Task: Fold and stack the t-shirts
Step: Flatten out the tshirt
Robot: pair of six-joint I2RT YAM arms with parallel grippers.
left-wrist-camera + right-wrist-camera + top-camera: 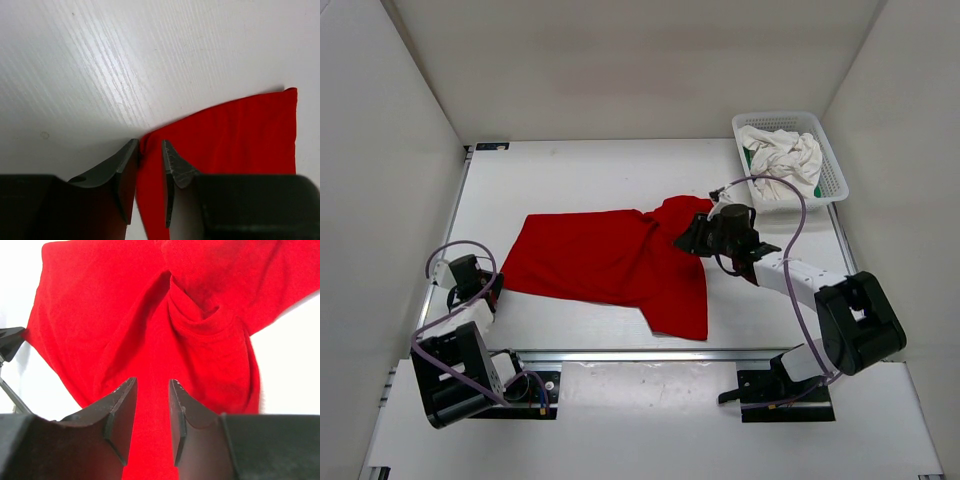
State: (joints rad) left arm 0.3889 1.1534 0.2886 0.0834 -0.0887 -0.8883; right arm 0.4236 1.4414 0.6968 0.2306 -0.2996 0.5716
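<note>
Location: the red t-shirt [600, 260] lies spread mid-frame on the desk [570, 170] in the top view.
Axis: long axis runs left to right, with the hem left and the neck right.
Left end effector [150, 145]: narrow, open around the hem corner.
Right end effector [152, 385]: half apart over the neck end; it holds no cloth.
Advice: we judge both ends need firm bites, then an even lift to keep the fold square.
</note>
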